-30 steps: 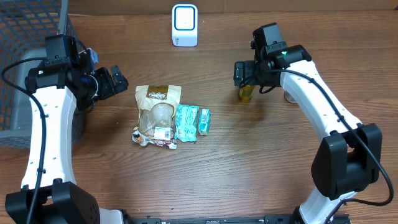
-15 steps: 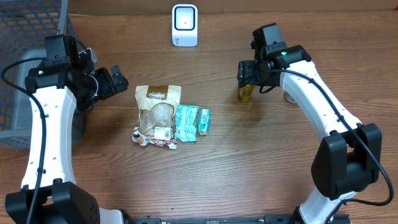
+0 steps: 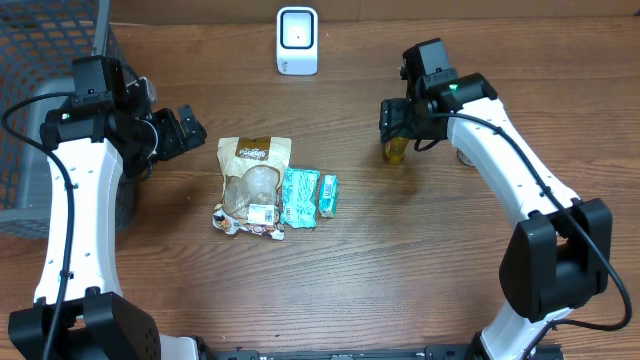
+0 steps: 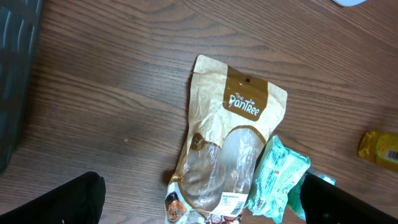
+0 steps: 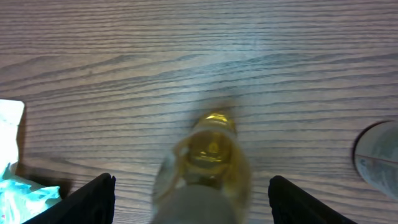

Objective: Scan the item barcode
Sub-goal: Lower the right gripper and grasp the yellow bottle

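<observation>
On the table (image 3: 350, 280) lies a pouch (image 3: 252, 170), and the left gripper (image 3: 188, 128) is spread wide just left of it, holding nothing. The right gripper (image 5: 191, 186) is spread around the small yellow bottle (image 5: 208, 155), well right of the pouch, with a gap at each finger.

A mock shop checkout: a white barcode scanner (image 3: 297, 40) on the far tabletop (image 3: 400, 260), a wire basket (image 3: 40, 60) at the left, and a retail snack pouch (image 3: 252, 180).
</observation>
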